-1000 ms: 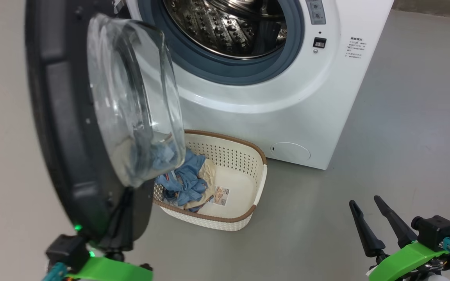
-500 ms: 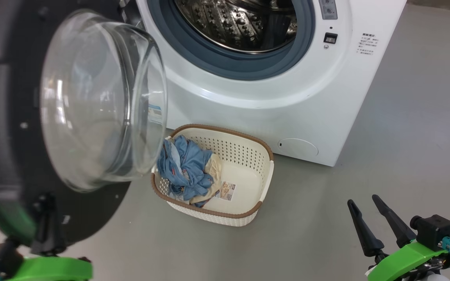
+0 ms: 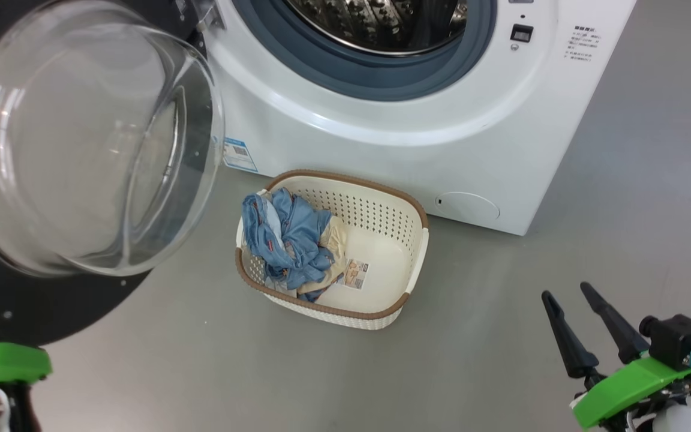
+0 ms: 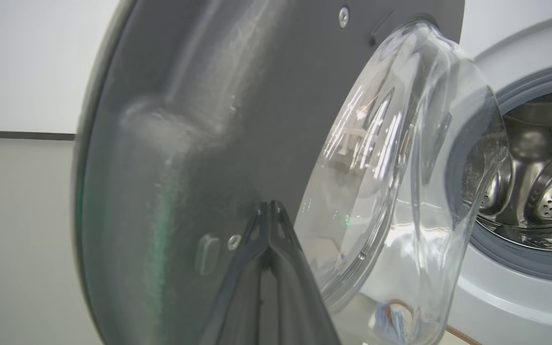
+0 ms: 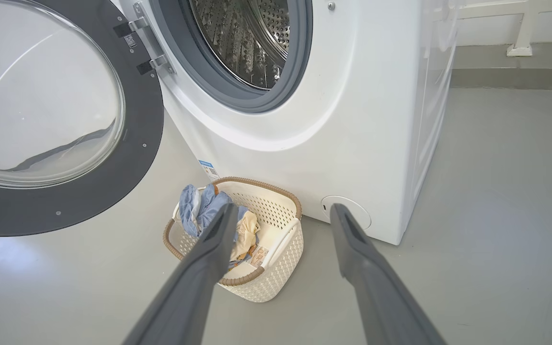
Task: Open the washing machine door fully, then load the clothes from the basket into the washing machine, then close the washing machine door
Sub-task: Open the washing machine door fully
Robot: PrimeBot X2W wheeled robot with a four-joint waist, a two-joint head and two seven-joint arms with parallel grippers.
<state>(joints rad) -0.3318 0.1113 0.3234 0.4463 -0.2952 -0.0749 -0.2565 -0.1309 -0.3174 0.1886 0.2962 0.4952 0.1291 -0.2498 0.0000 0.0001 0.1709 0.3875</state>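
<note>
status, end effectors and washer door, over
Left end effector shut, tips at inner face of washing machine door. Right end effector open, empty. Door wide open; clothes in basket.

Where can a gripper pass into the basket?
The right half of the cream perforated plastic basket is bare, between the light blue clothes bundle and its right rim. The grey floor before it is free. The left half is crowded.
</note>
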